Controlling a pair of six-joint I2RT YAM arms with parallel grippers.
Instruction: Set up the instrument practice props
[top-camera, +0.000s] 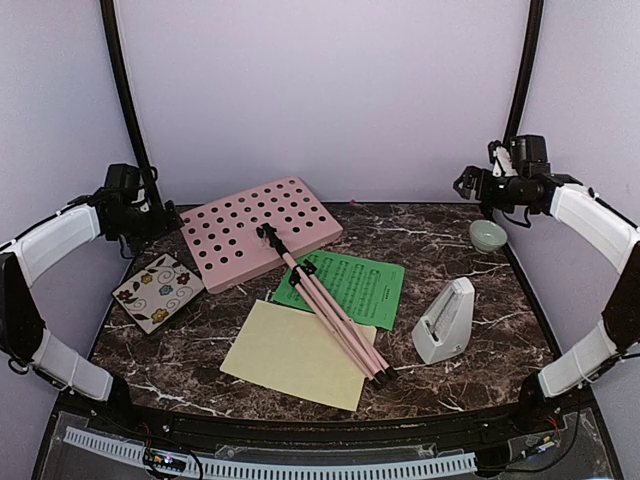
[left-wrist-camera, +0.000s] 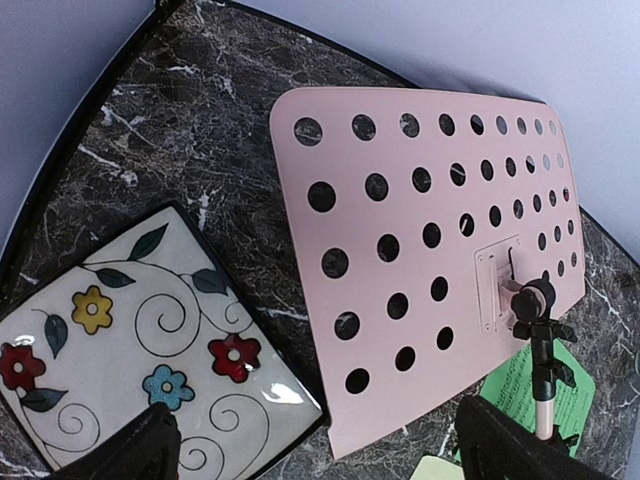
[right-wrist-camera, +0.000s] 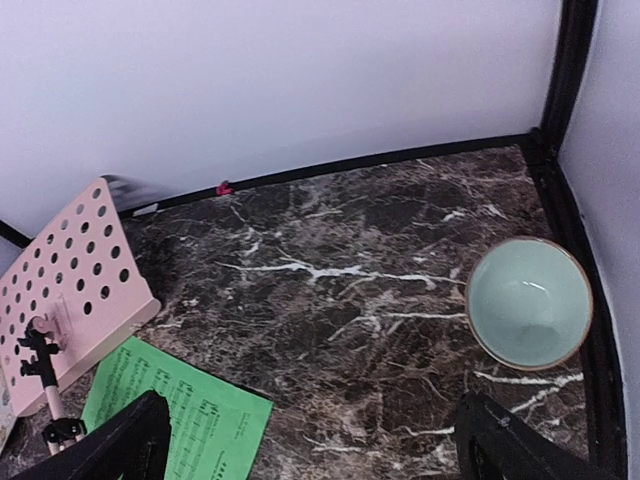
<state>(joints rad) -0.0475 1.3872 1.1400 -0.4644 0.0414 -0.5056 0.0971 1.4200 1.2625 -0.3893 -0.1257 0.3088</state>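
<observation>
Both the left hand (top-camera: 152, 216) and right hand (top-camera: 478, 186) hung open and empty, so the flat-lying music stand (top-camera: 262, 230) probably needed gripping by its pole (top-camera: 335, 322) first.

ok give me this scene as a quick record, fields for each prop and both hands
music stand: lying down at back left, legs folded, pole across both sheets
green sheet: flat, centre, partly under the pole
yellow sheet: flat, nearer the front edge than the green sheet
metronome: upright, right of the sheets
floral tile: left side, beside the stand's desk
bowl: back right, empty
left hand: open, holding nothing, by the desk's left end
right hand: open, holding nothing, near the bowl
</observation>
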